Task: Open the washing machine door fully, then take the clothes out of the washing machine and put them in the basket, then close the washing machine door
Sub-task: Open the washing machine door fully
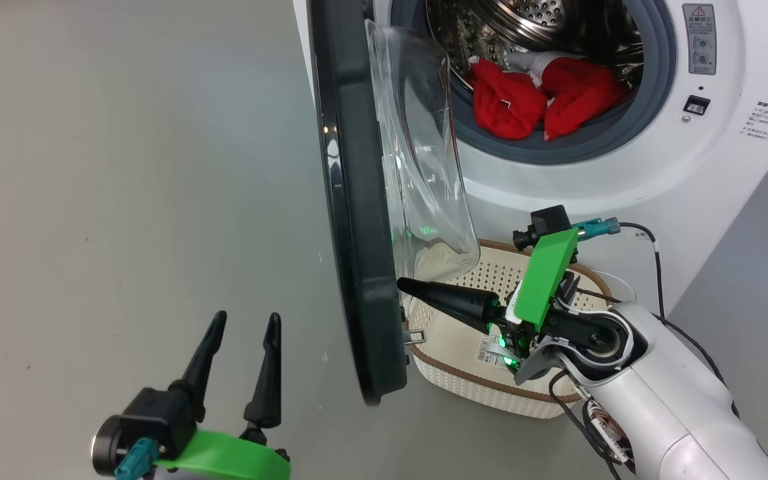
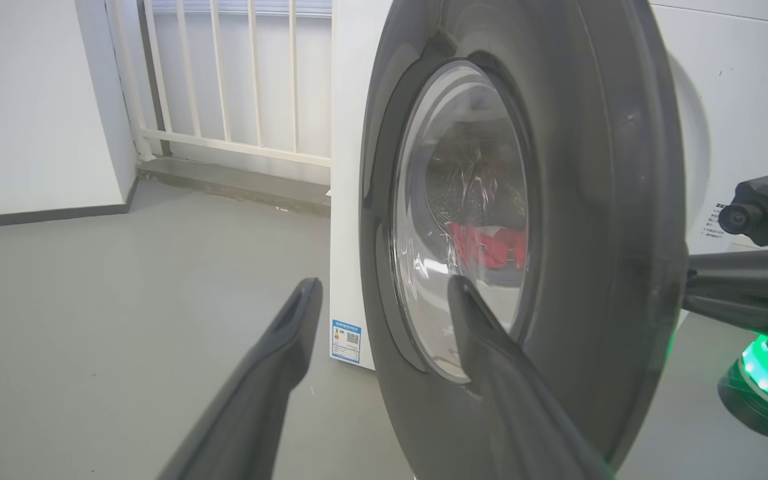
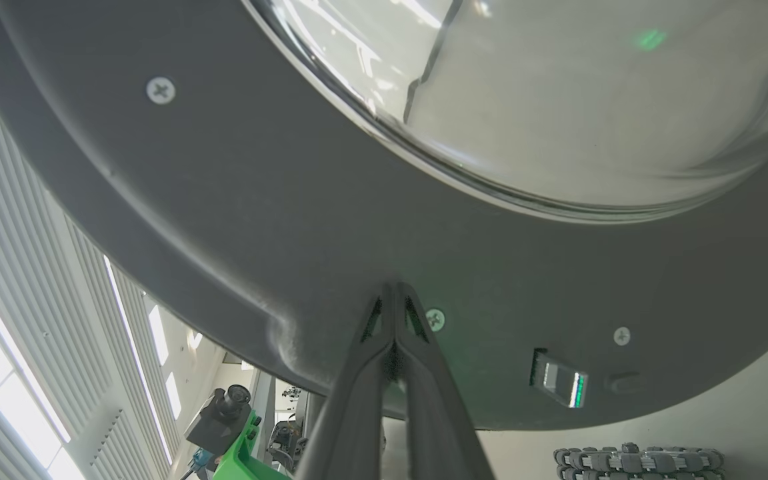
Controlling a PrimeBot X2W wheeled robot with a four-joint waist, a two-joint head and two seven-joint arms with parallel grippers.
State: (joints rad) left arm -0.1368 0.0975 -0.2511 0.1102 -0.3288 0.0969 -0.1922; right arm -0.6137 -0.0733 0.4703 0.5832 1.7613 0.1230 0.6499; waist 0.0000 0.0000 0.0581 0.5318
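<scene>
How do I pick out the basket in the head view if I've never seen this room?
Find the big white washing machine with its black-rimmed door swung open. On the floor just below the drum opening sits the basket, partly behind the right pincer. It alone is cream, perforated, with a brown rim.

The washing machine door (image 1: 357, 200) had a glossy black plastic rim around a clear, smooth glass bowl (image 1: 424, 153). The washing machine (image 1: 624, 193) showed a smooth white shell, a matt grey rubber ring (image 1: 557, 152) and a shiny perforated steel drum (image 1: 531, 20). The clothes (image 1: 511, 103) were soft, matt red cloth, and the basket (image 1: 471, 393) was cream perforated plastic with a brown woven-look rim, on a smooth matt grey floor (image 1: 124, 167).
</scene>
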